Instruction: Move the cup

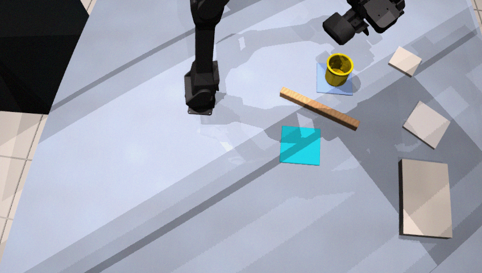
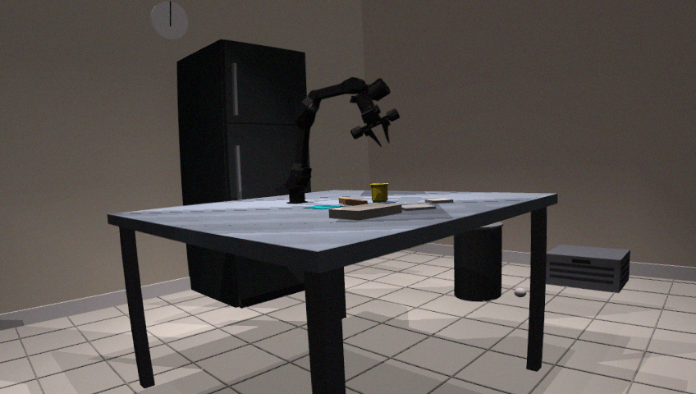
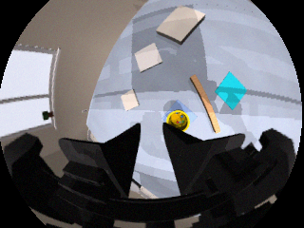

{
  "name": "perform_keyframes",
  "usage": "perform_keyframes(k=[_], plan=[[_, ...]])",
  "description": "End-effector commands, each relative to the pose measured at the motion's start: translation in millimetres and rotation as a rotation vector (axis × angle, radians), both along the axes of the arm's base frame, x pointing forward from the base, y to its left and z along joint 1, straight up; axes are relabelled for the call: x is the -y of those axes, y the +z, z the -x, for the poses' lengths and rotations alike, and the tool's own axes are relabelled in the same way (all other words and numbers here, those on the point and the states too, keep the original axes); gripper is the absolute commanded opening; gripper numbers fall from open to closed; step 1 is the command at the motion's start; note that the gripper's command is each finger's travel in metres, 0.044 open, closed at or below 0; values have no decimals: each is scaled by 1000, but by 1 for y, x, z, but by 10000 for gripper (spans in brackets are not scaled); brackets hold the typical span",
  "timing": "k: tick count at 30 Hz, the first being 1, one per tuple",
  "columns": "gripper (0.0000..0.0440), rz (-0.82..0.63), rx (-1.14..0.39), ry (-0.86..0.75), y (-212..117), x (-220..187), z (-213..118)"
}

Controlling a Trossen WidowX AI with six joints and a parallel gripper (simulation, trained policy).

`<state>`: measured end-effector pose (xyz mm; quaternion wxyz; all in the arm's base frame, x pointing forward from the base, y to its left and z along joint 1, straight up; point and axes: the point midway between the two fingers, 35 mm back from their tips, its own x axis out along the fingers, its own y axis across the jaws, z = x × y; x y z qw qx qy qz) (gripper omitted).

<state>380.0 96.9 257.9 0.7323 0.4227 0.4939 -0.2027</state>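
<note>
The yellow cup [image 1: 336, 77] [image 2: 379, 192] [image 3: 178, 120] stands upright on the blue pad [image 1: 323, 88] [image 3: 190, 115]. Small marbles show inside it in the wrist view. The cyan pad [image 1: 300, 152] [image 2: 322, 207] [image 3: 231, 90] lies bare on the other side of the wooden bar. My gripper [image 2: 385, 144] [image 3: 151, 125] is partly open with nothing between its fingers. It hangs high above the table, well over the cup's height, and its fingers point down at a tilt. In the wrist view the cup shows just beyond the right fingertip. In the top view the fingertips are mostly hidden.
A wooden bar [image 1: 319, 108] [image 2: 352, 200] [image 3: 205, 104] lies slantwise between the two pads. Two thin pale tiles [image 1: 427, 124] [image 3: 148, 57] and a thicker beige block [image 1: 426, 198] [image 2: 365, 210] [image 3: 180, 24] lie farther from the arm's base.
</note>
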Motion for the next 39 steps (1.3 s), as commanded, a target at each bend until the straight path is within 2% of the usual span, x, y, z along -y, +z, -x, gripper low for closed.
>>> perform_keyframes(k=[1, 20, 39], plan=[[143, 18, -52, -12, -12, 1, 2], [164, 140, -365, -41, -78, 4, 27], [194, 214, -505, -84, -139, 6, 38]])
